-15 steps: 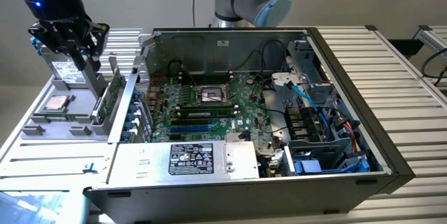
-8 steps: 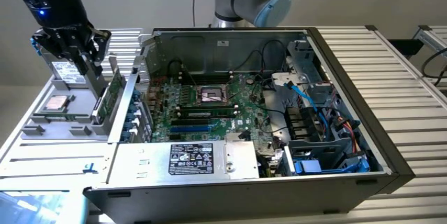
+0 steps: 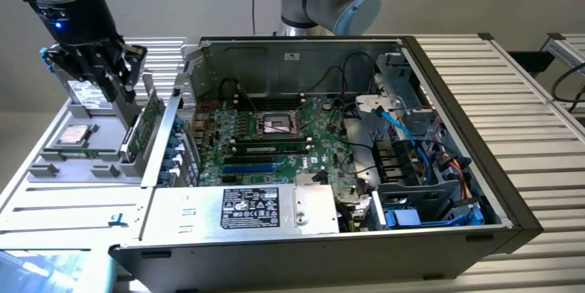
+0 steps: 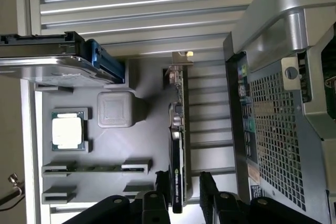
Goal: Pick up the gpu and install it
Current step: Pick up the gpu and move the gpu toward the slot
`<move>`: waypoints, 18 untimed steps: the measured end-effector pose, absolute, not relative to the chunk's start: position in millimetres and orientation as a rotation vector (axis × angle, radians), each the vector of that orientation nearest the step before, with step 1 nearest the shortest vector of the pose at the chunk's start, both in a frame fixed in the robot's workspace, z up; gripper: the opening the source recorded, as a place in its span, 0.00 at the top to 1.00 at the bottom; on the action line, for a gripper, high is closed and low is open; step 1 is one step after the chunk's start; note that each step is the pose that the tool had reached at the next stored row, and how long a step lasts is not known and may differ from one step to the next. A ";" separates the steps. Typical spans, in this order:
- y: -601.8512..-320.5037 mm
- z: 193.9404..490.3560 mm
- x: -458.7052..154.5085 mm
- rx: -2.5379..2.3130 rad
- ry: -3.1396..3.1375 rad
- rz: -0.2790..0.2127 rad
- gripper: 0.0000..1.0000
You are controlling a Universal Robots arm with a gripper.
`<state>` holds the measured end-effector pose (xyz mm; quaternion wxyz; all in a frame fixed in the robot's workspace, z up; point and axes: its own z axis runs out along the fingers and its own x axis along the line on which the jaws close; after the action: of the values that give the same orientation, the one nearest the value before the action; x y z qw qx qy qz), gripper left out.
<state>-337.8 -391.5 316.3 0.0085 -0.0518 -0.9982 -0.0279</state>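
The gpu (image 4: 177,140) stands on its edge in a slot of the grey parts tray (image 4: 147,140), seen edge-on with its black cover and silver bracket end. In the exterior view the gpu (image 3: 146,125) is a thin green card at the tray's side nearest the computer case. My gripper (image 4: 182,201) is open, one finger on each side of the card's near end, with a gap showing on one side. From outside, the gripper (image 3: 122,98) hangs directly over the tray, its fingers down beside the card.
The tray also holds a CPU (image 4: 67,129), a hard drive (image 4: 47,61), a RAM stick (image 4: 97,168) and a grey block (image 4: 115,108). The open computer case (image 3: 439,122) with the large motherboard (image 3: 274,135) lies beside the tray. Its perforated rear wall (image 4: 273,129) stands close to the card.
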 end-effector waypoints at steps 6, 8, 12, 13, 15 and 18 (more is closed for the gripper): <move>-394.8 310.7 -337.5 -0.168 -3.105 -0.111 0.62; -396.1 308.6 -336.7 -0.169 -3.100 -0.117 0.62; -397.6 304.4 -334.0 -0.168 -3.091 -0.127 0.62; -397.7 303.1 -333.2 -0.169 -3.089 -0.130 0.62; -397.8 299.6 -331.3 -0.170 -3.088 -0.133 0.62; -397.7 294.2 -330.6 -0.177 -3.088 -0.134 0.62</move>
<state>-330.6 -397.7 294.2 0.0229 -0.0572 -0.9972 -0.0433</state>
